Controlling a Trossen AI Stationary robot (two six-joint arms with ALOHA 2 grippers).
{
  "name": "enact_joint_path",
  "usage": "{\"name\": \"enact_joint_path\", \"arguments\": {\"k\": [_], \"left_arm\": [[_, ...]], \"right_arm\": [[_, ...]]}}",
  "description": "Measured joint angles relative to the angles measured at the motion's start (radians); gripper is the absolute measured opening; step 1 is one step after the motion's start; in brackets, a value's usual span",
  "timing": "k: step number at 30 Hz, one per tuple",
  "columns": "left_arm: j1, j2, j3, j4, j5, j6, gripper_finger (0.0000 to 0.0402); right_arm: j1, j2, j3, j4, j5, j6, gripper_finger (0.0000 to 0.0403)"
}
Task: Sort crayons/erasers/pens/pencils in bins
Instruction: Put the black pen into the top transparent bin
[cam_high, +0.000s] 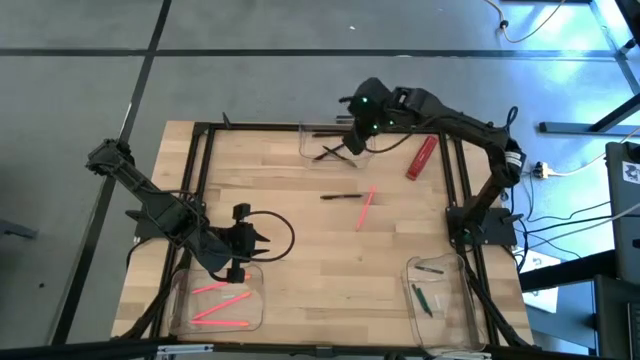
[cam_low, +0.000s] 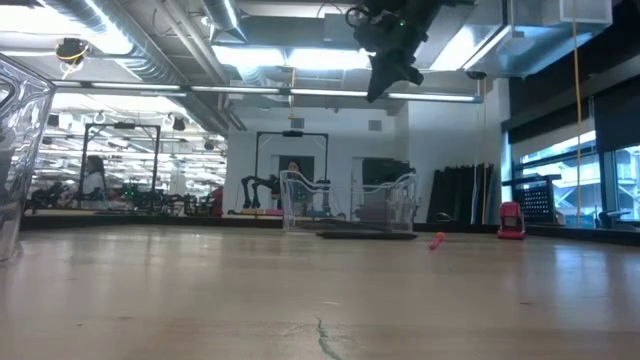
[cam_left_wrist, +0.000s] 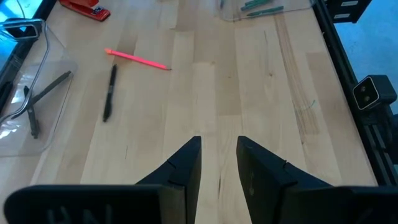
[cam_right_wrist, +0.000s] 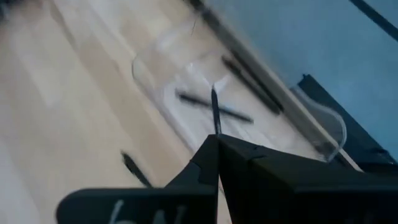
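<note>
**Right arm is empty over the far bin**

The right gripper (cam_high: 358, 128) hangs above the far bin (cam_high: 312, 150), well off the table, as the low view shows (cam_low: 385, 80). Its fingers are shut with nothing between them. Two black sticks (cam_high: 333, 152) already lie crossed inside that bin.

The left gripper (cam_high: 262, 240) waits well above the table near the front left bin (cam_high: 250, 272), its fingers (cam_left_wrist: 186, 165) parted with bare wood showing between them. That bin holds three pink sticks (cam_high: 222, 305).

On the open table, a black pen (cam_high: 340, 196) and a pink stick (cam_high: 365, 209) lie close together near the middle. A red block (cam_high: 421, 158) lies just beside the far bin, toward the right arm. The front right bin (cam_high: 412, 268) holds a few short green sticks (cam_high: 424, 299).
</note>
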Motion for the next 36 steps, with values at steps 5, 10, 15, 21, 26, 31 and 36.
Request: {"name": "enact_joint_path", "arguments": {"k": [5,10,15,21,26,31,36], "left_arm": [[0.0,0.0,0.0,0.0,0.0,0.0,0.0095],[0.0,0.0,0.0,-0.002,0.0,0.0,0.0095],[0.0,0.0,0.0,-0.002,0.0,0.0,0.0095],[0.0,0.0,0.0,-0.002,0.0,0.0,0.0095],[0.0,0.0,0.0,-0.002,0.0,-0.001,0.0095],[0.0,0.0,0.0,-0.002,0.0,-0.001,0.0095],[0.002,0.0,0.0,-0.002,-0.001,-0.002,0.0095]], "right_arm": [[0.089,0.001,-0.056,-0.06,-0.034,-0.137,0.0006],[0.227,0.004,-0.199,0.012,-0.053,-0.291,0.0007],[0.311,0.004,-0.32,0.173,-0.052,-0.334,0.0007],[0.33,0.004,-0.421,0.369,-0.052,-0.331,0.0027],[0.332,0.004,-0.493,0.495,-0.054,-0.328,0.0087],[0.331,0.024,-0.56,0.611,-0.077,-0.327,0.0146],[0.318,0.088,-0.587,0.698,-0.086,-0.33,0.0165]]}}
